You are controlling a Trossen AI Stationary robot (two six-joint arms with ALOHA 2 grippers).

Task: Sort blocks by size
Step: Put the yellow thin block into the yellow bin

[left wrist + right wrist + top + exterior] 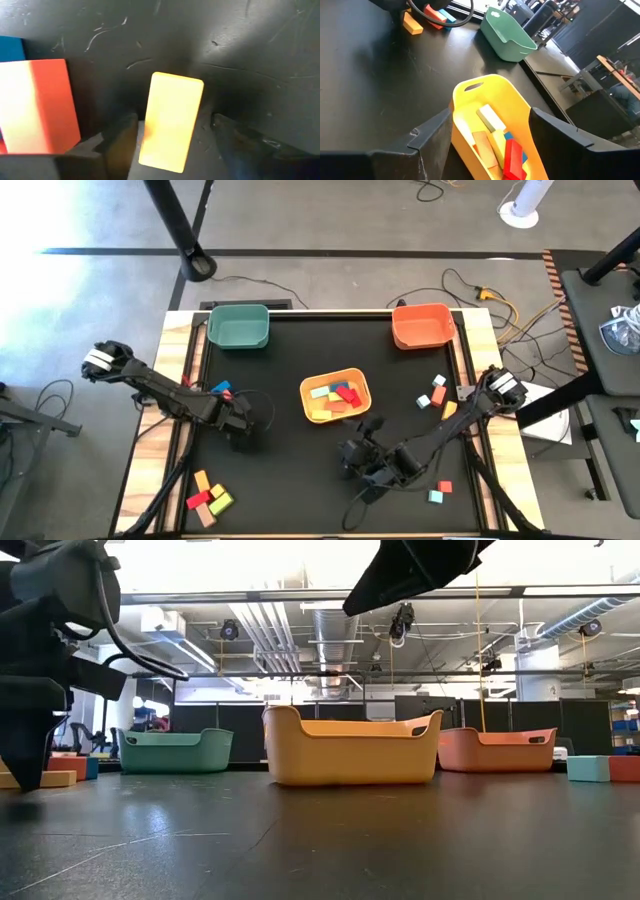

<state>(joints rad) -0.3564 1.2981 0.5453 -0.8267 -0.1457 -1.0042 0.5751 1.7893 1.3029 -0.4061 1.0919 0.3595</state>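
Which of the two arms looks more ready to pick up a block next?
Left. The left gripper has open fingers either side of a yellow block; the right gripper faces the yellow bin.

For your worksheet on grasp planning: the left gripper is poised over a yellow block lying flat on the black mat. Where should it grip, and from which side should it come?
Grip the yellow block across its two long edges, at mid-length, coming straight down from above. It lies flat and is narrower than long, and the left gripper is open with a finger at each long side. The red block beside it looks clear of the fingers.
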